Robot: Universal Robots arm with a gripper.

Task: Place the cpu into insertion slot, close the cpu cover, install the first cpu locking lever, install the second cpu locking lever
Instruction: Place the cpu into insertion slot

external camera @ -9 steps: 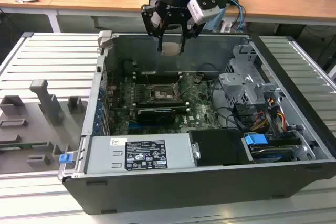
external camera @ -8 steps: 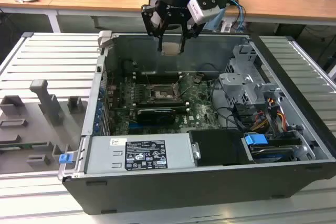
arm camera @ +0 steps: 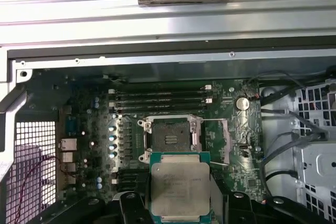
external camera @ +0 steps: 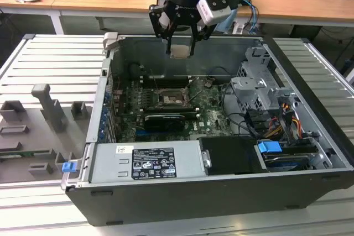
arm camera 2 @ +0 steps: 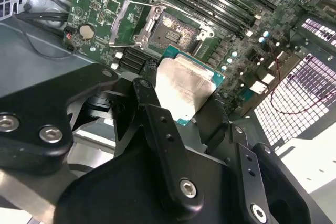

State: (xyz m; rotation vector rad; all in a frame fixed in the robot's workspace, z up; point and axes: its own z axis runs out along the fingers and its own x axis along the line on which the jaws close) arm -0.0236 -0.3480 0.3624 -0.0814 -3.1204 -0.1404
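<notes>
Looking at the exterior view, we found the hand closed on the one cpu, held high over the open computer case and well above the one insertion slot on the green board.

In the second wrist view, we counted two fingers pinching the cpu by opposite edges. The insertion slot lay bare, and the one cpu cover was swung open off it.

In the first wrist view, the cpu sat near the insertion slot but not over it, its edges roughly parallel to the rim.

We judged that placing it well wanted the chip level, squared to the rim and lowered straight, never dragged across the contacts.
</notes>
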